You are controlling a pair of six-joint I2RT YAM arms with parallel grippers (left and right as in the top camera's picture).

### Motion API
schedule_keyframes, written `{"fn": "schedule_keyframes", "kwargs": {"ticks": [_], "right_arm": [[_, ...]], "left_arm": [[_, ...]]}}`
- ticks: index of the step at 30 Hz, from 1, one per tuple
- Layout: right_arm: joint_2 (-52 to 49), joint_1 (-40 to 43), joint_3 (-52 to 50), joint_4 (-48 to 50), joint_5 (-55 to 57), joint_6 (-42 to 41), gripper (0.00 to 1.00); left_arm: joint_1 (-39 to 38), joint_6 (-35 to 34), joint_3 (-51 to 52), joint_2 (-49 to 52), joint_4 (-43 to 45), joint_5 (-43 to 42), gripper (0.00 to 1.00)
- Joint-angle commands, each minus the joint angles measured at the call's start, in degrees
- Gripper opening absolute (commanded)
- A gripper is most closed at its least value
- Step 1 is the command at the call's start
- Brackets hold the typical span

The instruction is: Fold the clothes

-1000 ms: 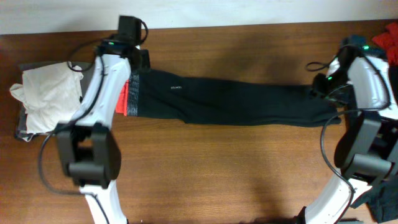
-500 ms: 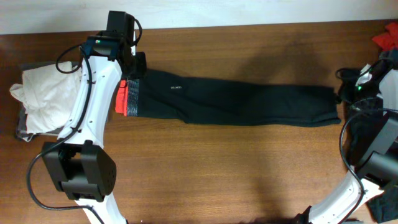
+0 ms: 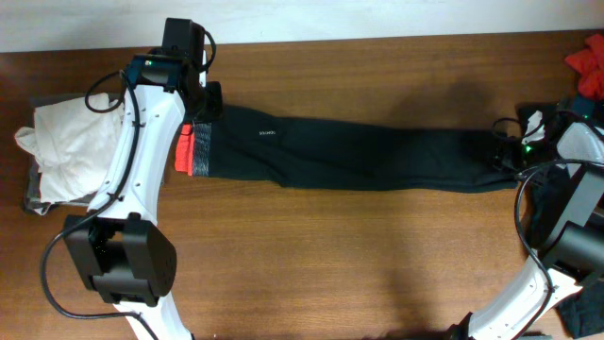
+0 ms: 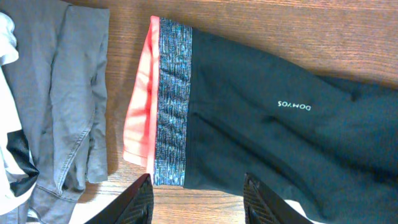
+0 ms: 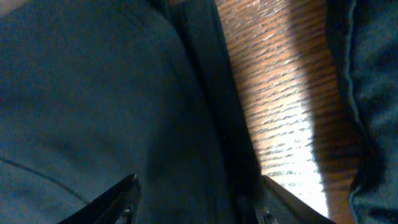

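- Lying full length across the table (image 3: pixel 330 274), the trousers (image 3: pixel 359 156) seem already halved lengthwise, leg on leg.
- Left gripper (image 4: pixel 198 198) hovers open at the waistband (image 4: pixel 174 99); right gripper (image 5: pixel 196 199) stands open over the hem.
- Crosswise folds are likely all that is left.

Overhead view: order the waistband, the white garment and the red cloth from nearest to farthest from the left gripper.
1. waistband, right beside the left gripper.
2. white garment, farther left.
3. red cloth, far right corner.
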State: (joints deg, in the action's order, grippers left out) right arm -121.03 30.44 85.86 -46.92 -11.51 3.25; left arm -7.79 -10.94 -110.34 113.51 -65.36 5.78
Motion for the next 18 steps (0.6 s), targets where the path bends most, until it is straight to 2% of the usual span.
{"fn": "schedule_keyframes", "kwargs": {"ticks": [1,12,13,16,18], "right_arm": [[-0.44,-0.02,-1.95,1.60,2.08,1.05,0.63],[-1.25,-0.04,-5.53,5.68,3.34,1.03,0.63],[-1.25,-0.04,-5.75,5.79,3.30,1.03,0.60],[-1.25,-0.20,-5.79,5.05,3.13,1.01,0.38],[-1.25,-0.57,-5.79,4.70,3.15,1.03,0.30]], "left_arm": [[0.07,0.11,0.22,0.63,-0.09,-0.61,0.47],[0.09,0.11,0.22,0.63,-0.17,-0.61,0.46],[0.09,0.11,0.22,0.63,-0.24,-0.61,0.47],[0.09,0.11,0.22,0.63,-0.28,-0.59,0.47],[0.09,0.11,0.22,0.63,-0.26,-0.61,0.47]]}}
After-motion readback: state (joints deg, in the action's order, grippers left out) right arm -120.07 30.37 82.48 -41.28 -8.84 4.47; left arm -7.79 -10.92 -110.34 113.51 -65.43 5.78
